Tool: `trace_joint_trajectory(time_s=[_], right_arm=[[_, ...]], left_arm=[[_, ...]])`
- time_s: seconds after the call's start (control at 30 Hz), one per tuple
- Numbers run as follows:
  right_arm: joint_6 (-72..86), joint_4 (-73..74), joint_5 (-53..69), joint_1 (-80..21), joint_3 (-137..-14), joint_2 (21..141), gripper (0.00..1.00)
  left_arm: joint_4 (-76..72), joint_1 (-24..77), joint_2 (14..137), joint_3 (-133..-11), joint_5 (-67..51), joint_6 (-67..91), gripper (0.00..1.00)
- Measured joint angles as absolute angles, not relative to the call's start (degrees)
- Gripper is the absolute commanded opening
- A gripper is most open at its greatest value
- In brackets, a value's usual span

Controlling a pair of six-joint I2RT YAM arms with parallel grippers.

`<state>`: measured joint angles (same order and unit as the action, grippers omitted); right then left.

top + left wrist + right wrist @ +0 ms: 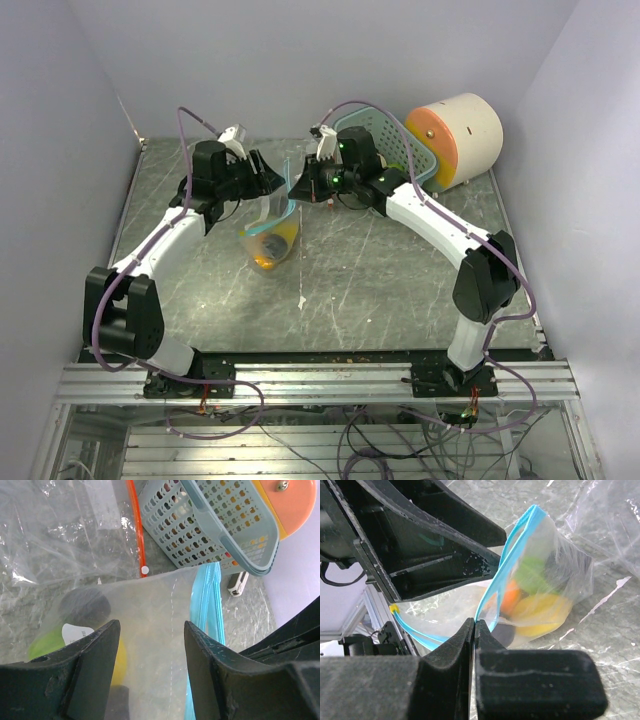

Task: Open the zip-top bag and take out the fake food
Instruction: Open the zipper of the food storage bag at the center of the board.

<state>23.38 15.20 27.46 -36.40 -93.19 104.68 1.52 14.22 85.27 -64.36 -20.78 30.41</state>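
Observation:
The zip-top bag (272,228) is clear with a blue zip strip (512,545) and hangs lifted between my two grippers, its bottom on the table. Inside lies the fake food: an orange piece (509,597), a green piece (532,572), a yellow piece (540,612) and a dark piece (502,632). My right gripper (474,622) is shut on the bag's blue zip edge. My left gripper (152,622) is open, its fingers (95,665) astride the bag's clear wall, the zip strip (205,605) just to its right. A yellow slider (394,609) sits at the strip's end.
A teal perforated basket (395,150) lies at the back right, next to a big cream cylinder with an orange face (455,140). A second clear bag with an orange zip (137,530) lies beyond the held bag. Grey walls close the table's sides.

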Motion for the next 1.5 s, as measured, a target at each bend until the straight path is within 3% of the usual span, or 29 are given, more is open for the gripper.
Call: trace_joint_trajectory(time_s=[1.17, 1.5], right_arm=[[24.38, 13.61, 26.81, -36.4, -89.86, 102.24, 0.0], [24.4, 13.61, 26.79, -36.4, -89.86, 102.13, 0.0]], left_arm=[[-0.84, 14.26, 84.64, -65.73, -23.75, 35.79, 0.62], [3.03, 18.28, 86.7, -69.45, -20.47, 33.3, 0.62]])
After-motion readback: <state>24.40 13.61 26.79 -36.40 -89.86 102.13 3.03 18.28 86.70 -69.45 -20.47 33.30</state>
